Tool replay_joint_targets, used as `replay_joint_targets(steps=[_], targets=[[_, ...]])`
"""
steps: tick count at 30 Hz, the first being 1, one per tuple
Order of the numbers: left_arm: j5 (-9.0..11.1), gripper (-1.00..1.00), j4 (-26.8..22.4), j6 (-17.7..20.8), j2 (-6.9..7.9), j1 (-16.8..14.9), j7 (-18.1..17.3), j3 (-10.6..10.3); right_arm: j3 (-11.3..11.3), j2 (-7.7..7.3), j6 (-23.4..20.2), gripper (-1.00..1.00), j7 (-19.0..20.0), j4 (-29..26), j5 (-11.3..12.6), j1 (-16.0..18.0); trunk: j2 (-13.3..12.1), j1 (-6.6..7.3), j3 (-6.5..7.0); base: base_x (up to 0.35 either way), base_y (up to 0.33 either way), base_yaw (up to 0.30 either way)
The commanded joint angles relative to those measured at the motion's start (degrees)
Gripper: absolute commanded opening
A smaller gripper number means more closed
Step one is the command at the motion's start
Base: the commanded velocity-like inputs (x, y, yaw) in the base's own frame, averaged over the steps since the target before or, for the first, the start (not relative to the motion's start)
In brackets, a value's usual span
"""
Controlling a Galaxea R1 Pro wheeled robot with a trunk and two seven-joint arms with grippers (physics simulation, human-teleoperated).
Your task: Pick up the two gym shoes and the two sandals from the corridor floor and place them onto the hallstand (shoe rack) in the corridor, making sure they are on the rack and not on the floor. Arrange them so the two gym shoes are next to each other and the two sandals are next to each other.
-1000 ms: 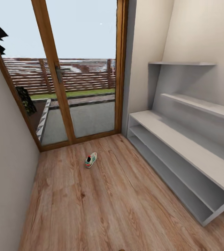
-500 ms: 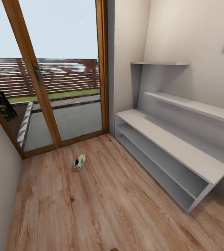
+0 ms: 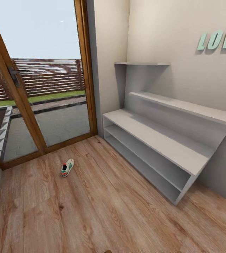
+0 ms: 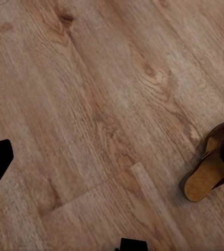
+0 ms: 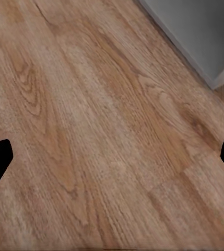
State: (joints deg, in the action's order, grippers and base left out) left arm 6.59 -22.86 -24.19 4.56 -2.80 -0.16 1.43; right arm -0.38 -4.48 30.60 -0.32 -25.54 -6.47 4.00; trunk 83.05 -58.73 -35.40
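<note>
Lying alone at the lower left of the head view, a low white trainer with green side stripes and a red heel tab rests on the light brown wood-grain plank floor, near the wood-framed glass door and well apart from the pale grey-white shoe rack with two long open shelves at right, whose teal wall letters are cut off by the frame edge. The left wrist view adds a dark brown leather sandal with a tan insole on the planks, partly hidden behind a black fingertip at the right edge. The right wrist view catches a grey corner of the rack at upper right. Both grippers' fingertips sit at opposite frame edges, jaws spread wide and empty.
</note>
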Motion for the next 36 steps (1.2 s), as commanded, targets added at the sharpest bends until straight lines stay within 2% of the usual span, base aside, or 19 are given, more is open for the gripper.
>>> replay_joint_targets(steps=[1, 8, 15, 36], targets=[[0.4, 1.00, 0.0, -0.2, 0.01, 0.0, 0.0, -0.1, -0.1, 0.00, 0.2, 1.00, 0.0, 0.0, -0.4, 0.0, 0.0, 0.00, -0.05, 0.000, 0.000, -0.265], [0.4, 1.00, 0.0, -0.2, 0.01, 0.0, 0.0, -0.1, -0.1, 0.00, 0.2, 1.00, 0.0, 0.0, -0.4, 0.0, 0.0, 0.00, -0.05, -0.038, 0.000, -0.265], [0.4, 1.00, 0.0, -0.2, 0.01, 0.0, 0.0, -0.1, 0.0, 0.00, 0.2, 1.00, 0.0, 0.0, -0.4, 0.0, 0.0, 0.00, -0.05, -0.216, 0.000, -0.207], [0.4, 1.00, 0.0, -0.2, 0.01, 0.0, 0.0, -0.1, 0.0, 0.00, 0.2, 1.00, 0.0, 0.0, -0.4, 0.0, 0.0, 0.00, -0.05, -0.071, -0.031, -0.016]])
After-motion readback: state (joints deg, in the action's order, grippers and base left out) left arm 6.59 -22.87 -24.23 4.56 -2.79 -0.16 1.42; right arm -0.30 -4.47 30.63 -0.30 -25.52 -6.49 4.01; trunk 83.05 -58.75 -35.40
